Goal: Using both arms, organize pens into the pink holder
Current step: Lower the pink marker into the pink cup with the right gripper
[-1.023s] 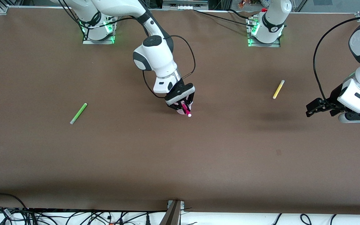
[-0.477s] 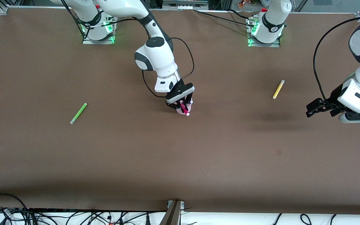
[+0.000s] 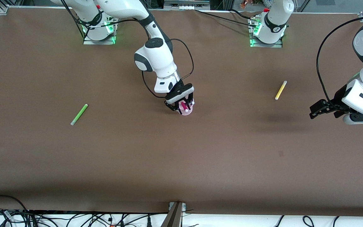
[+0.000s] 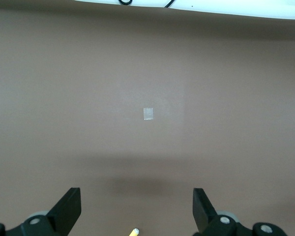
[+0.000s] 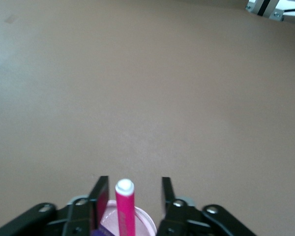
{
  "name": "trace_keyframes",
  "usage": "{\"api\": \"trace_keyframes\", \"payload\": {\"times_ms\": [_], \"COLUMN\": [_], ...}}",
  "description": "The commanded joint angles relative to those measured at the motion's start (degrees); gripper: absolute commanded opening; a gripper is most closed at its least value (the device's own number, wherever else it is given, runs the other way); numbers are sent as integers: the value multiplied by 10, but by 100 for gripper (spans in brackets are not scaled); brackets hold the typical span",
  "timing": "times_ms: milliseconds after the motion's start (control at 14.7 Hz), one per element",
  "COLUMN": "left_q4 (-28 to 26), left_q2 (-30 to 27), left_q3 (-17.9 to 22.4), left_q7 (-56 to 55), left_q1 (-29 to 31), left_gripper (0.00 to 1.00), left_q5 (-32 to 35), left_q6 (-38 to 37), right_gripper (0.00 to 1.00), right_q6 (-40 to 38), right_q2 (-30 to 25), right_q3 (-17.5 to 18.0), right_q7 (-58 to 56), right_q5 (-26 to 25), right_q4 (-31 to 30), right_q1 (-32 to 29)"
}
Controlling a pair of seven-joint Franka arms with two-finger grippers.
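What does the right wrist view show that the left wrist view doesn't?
Only the right wrist view shows the magenta pen standing in the pink holder, loose between the right gripper's parted fingers, a purple pen beside it. Only the left wrist view shows the open left gripper, the yellow pen's tip and a small pale square. Both show the brown table.

The tabletop [image 3: 181, 157] looks matt brown, like paper or felt sheeting. The pink holder [image 3: 187, 112] is translucent plastic, faintly glossy. The magenta pen [image 5: 125, 209] has a smooth plastic barrel. Both arms wear glossy white shells [image 3: 156, 60]; the right pincer [image 5: 130, 196] is matt black.
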Motion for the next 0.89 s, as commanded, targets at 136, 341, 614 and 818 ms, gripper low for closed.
{"api": "trace_keyframes", "payload": {"times_ms": [136, 341, 614, 818], "left_q4": [10, 9, 9, 10], "left_q2": [5, 5, 5, 9], "left_q3": [-4, -4, -4, -4], "left_q7": [-5, -5, -5, -5], "left_q1": [2, 2, 2, 2], "left_gripper": [100, 100, 100, 100], "left_q5": [-13, -13, -13, -13], "left_q6": [0, 0, 1, 1], "right_gripper": [100, 100, 100, 100], "right_q6": [-120, -214, -342, -425], "right_q2": [-52, -75, -131, -168], "right_q3": [-8, -9, -29, -54], "right_q7": [14, 9, 9, 3], "right_q5": [-11, -7, -4, 26], "right_q4": [36, 70, 86, 86], "right_q1": [8, 7, 5, 3]}}
